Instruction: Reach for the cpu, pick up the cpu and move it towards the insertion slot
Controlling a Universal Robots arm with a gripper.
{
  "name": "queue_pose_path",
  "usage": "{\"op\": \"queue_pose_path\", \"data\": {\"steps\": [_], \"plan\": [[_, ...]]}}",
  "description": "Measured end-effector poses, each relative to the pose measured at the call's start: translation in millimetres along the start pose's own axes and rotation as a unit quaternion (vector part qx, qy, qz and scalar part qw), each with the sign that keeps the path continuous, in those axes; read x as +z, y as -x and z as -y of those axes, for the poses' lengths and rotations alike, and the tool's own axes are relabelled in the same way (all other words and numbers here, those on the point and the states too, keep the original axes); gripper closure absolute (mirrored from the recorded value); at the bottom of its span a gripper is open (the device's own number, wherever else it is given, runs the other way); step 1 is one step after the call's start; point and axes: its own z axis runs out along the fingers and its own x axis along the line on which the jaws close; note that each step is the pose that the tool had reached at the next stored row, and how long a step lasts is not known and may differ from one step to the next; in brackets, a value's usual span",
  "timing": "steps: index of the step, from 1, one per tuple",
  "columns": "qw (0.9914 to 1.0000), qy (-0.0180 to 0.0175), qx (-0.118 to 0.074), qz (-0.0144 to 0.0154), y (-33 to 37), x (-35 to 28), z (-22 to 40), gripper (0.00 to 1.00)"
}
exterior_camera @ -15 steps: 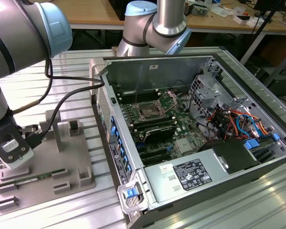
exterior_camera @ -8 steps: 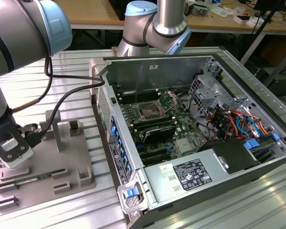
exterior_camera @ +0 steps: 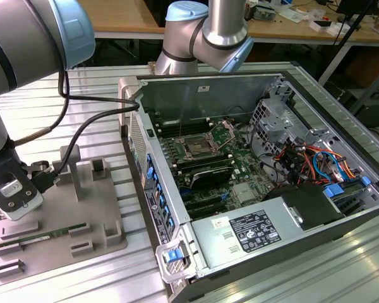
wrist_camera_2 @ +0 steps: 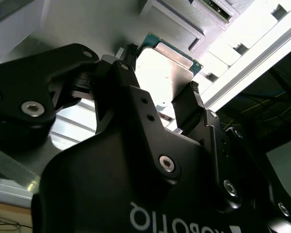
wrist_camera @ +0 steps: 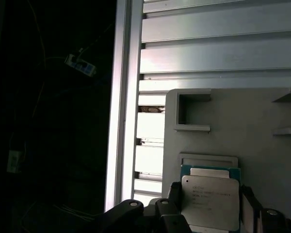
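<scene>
Grips the cpu (wrist_camera: 211, 204) in narrow jaws: one chip edge against each of the fingers (wrist_camera_2: 186, 104), silvery top facing twd the wrist in both wrist views. Gripper (wrist_camera_2: 161, 73) low over the grey fixture plate (exterior_camera: 101, 208), shallow square nest (wrist_camera: 208, 159) just past the fingertips. Looks barely clear of that nest, or maybe resting in it; can't tell which. Insertion slot (exterior_camera: 196, 149) well apart from the jaws, inside the open pc case (exterior_camera: 202, 85), off twd the exterior view's right. Step in hand, prob.: the pick-up. To do it well: clamp on side edges only, nothing on the underside. Hold flat & square btwn the pads, no tilt. Rise straight off the nest, slowly, to avoid snagging a corner on its rim. Go easy on clamp force: thin part, apt to cock or slip if squeezed off-centre.
</scene>
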Motion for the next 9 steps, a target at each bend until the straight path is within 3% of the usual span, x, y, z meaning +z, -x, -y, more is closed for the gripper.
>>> {"op": "queue_pose_path", "data": {"steps": [9], "plan": [[1.00000, 0.0009, 0.000, 0.0001, -0.3, -5.3, -0.5, 0.45]]}}
